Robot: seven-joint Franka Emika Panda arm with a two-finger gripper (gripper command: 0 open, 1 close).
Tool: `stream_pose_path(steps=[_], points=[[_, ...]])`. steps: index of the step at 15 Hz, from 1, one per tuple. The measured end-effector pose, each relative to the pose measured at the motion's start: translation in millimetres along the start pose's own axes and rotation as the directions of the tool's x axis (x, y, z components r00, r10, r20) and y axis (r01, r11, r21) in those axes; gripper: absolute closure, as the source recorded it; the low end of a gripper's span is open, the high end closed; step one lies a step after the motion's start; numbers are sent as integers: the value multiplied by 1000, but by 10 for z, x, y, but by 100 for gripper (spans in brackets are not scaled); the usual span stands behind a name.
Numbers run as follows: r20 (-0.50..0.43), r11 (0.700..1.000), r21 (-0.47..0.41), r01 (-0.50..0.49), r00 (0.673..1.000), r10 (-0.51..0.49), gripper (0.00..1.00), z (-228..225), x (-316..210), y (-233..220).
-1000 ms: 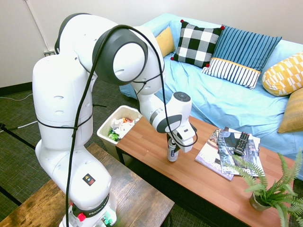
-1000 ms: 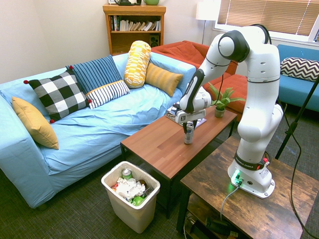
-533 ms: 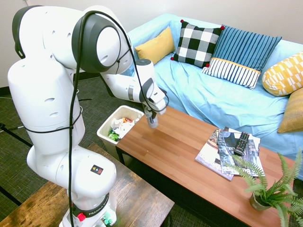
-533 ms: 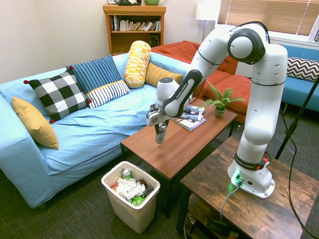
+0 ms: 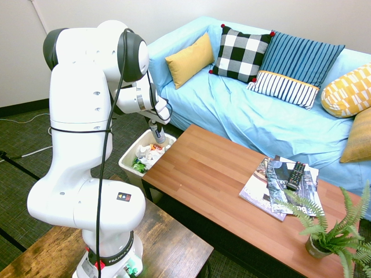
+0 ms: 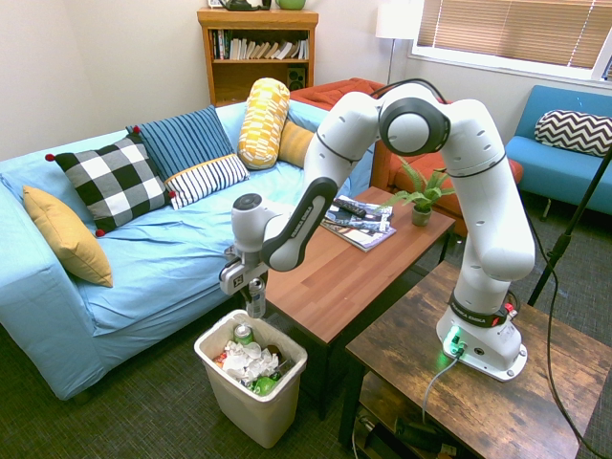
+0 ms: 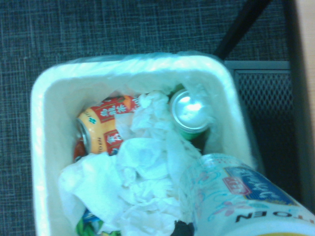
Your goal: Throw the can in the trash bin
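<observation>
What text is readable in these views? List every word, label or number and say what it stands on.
"TOEN": on the can held by the gripper above the trash bin; any letters before it are unclear.
Orange can in the bin: red characters, too blurred to read.
Magazines on the coffee table: too small to read.
Book spines on the shelf: too small to read.

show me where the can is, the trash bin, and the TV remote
can [image 6: 255, 304]: second exterior view, its side, below the pincer [image 6: 254, 295].
trash bin [image 6: 287, 375]: second exterior view, right-hand outer wall.
TV remote [image 5: 296, 175]: first exterior view, middle of its button face, on the magazines.
</observation>
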State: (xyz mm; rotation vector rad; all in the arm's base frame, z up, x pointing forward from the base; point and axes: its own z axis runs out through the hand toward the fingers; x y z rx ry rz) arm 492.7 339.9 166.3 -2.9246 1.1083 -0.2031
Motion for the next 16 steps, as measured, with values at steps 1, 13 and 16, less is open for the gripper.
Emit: stream_pose_path(steps=[1,13,16], points=[[-1,1000,-2,12,1000,-12,100,78,-92,-99],[-19,995,-80,57,998,-59,0,802,-234,-329],[-48,995,-86,55,997,-60,0,784,-255,-357]])
